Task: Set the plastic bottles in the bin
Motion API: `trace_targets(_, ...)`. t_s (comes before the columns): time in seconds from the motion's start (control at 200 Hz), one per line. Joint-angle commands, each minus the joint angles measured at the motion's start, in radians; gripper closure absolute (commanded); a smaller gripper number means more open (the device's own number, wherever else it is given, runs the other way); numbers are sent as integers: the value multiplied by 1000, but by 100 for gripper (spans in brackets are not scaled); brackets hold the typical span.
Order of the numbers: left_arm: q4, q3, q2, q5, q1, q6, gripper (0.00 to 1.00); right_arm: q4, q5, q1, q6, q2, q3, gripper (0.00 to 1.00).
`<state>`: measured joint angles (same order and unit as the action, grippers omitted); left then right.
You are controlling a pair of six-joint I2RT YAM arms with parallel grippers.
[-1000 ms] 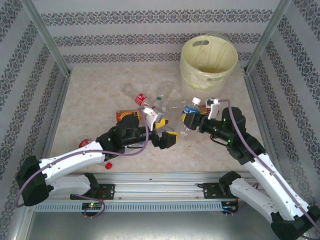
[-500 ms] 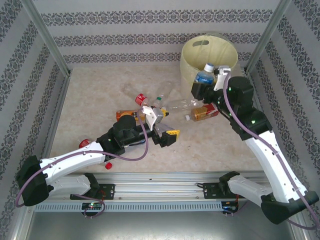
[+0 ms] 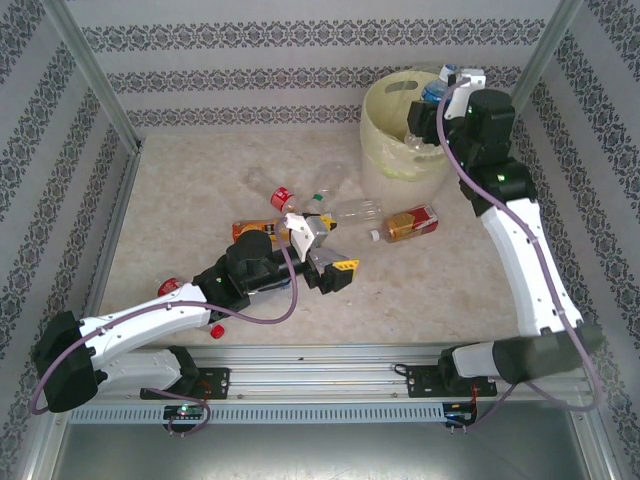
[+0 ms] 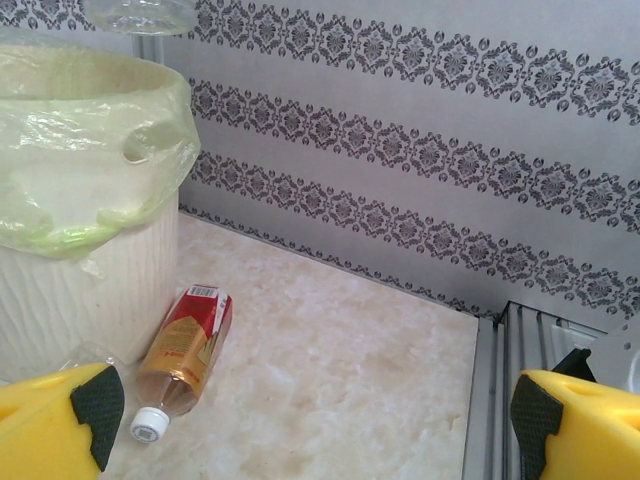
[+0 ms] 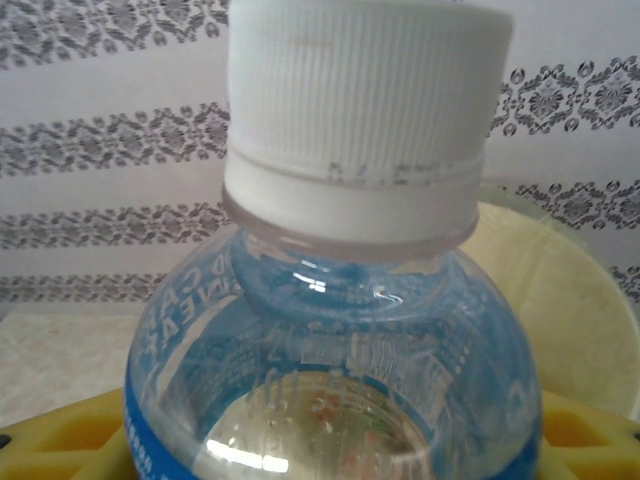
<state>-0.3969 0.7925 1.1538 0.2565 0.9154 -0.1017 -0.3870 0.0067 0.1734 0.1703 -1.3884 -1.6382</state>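
Nearest the arm bases, a red cap [image 3: 168, 287] shows beside the left arm and a second red cap [image 3: 216, 330] shows under it; the bottles they belong to are hidden. Further in, the left tool [image 3: 322, 250] is held well above the surface [image 3: 200, 180] with its jaws spread wide apart and nothing between them. In the left wrist view, the left tool [image 4: 320, 420] has its yellow fingertips [image 4: 60, 410] at the two bottom corners.

Just behind that tool lies an orange-labelled bottle [image 3: 245, 230], partly covered by the arm. Beyond it are a red-labelled bottle [image 3: 280, 198] and a clear bottle [image 3: 355, 211] on its side. To the right, a red-labelled bottle [image 3: 405, 224] with a white cap lies near the foot of the bin [image 3: 385, 135]. From the left wrist, this red-labelled bottle [image 4: 185, 355] lies just beside the ribbed wall of the bin [image 4: 60, 300].

At the far end, by the patterned wall [image 3: 250, 80], the right tool [image 3: 440, 100] is raised above the bin's far right rim. It is clamped on a blue-labelled bottle [image 3: 433, 95], whose white cap points up. In the right wrist view, the blue-labelled bottle [image 5: 340, 350] sits between yellow fingers [image 5: 60, 440].
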Motion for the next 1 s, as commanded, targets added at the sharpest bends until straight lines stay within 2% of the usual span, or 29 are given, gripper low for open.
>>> trace_targets(0.0,-19,0,-31,-35,8,56,0,30,19,-17,-40,-75,-77,36)
trace_targets(0.49,-8,-21,-63,-172,8,135,0,-241,-15,-32,-58,-483,-455,34)
trace_targets(0.754,-1,-20,-68,-187,8,133,0,-345,-93,-45,-44,-580,-494,31)
trace_targets(0.994,14,-15,-53,-186,8,137,0,-380,-213,-65,12,-596,-505,20)
